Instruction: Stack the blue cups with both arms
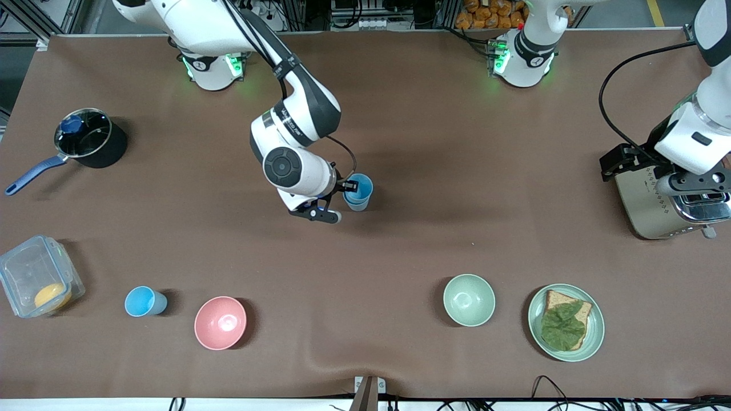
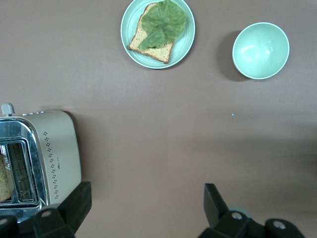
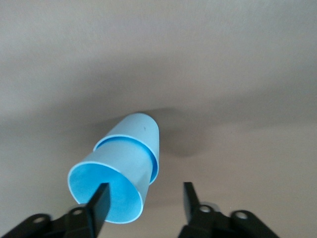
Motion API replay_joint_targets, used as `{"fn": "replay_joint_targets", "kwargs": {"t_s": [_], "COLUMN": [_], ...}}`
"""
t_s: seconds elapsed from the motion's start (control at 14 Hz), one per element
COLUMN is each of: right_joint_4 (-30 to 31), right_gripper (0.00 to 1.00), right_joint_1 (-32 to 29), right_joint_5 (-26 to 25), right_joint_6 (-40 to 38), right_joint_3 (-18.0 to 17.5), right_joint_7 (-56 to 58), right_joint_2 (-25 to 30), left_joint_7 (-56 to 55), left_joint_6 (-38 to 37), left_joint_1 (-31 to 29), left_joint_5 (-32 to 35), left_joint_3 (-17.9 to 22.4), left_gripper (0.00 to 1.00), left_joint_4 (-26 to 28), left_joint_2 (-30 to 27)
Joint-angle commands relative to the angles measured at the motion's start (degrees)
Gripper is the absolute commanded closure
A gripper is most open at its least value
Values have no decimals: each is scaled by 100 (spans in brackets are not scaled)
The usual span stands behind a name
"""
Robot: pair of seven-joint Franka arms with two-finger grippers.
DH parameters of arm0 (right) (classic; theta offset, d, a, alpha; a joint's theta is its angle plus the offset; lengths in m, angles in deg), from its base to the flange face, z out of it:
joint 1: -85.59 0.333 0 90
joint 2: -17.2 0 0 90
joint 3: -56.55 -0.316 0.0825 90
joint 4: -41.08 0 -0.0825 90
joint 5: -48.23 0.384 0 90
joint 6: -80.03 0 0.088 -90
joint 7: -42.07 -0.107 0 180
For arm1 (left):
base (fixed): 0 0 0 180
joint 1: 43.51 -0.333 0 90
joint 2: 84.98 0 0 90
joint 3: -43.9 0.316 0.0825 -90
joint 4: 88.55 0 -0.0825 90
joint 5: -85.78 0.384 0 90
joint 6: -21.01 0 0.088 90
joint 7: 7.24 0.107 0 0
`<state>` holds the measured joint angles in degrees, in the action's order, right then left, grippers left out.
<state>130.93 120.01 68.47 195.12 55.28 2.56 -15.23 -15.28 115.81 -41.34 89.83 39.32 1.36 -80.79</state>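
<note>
Nearest your front camera, you have a pink bowl [image 1: 220, 322], a bright sky-blue plastic cup [image 1: 144, 301], a pale green bowl [image 1: 469, 299] and a pale green plate [image 1: 593, 337] carrying bread topped with a lettuce leaf, all lined along the brown surface [image 1: 434, 171].

Farther up, near the middle, you see the two small blue plastic cups [image 1: 358, 192] already nested, one inside the other, standing upright. Your right gripper [image 1: 346, 195] is at them: in the right wrist view its jaws stand apart, one finger [image 3: 98, 207] inside the upper cup's rim, the other outside the wall, with a visible gap, so nothing is pinched.

Your left gripper [image 2: 143, 208] waits over the beige metal toaster [image 1: 657, 208] at the left arm's end, jaws wide open and empty.
</note>
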Motion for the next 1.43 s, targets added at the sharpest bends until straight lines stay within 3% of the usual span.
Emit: {"fn": "replay_joint_targets", "kwargs": {"t_s": [0.0,0.36,0.64,0.93,1.36], "right_joint_4": [-82,154,857,1394,1342], "right_gripper": [0,0,0,0,0], "right_joint_1": [-408,-1384,-2025,-2597,-3108], "right_joint_5": [-134,-854,-1232,-1655,-1821], "right_joint_6": [-372,-1557,-1718,-1753,-2218], "right_joint_3": [-14,83,399,399,584], "right_joint_7": [468,2014,3316,3555,4205], "right_joint_2": [175,964,1835,2863,3515], "left_joint_7": [14,83,22,-92,-22], "left_joint_6": [-329,-673,-673,-656,-664], "left_joint_1": [11,-7,64,63,46], "left_joint_5": [-89,-106,-79,-106,-80], "left_joint_3": [35,53,0,-9,-35], "left_gripper": [0,0,0,0,0], "left_joint_4": [-166,-254,-315,-315,-289], "left_joint_2": [-66,-58,-49,-49,-58]}}
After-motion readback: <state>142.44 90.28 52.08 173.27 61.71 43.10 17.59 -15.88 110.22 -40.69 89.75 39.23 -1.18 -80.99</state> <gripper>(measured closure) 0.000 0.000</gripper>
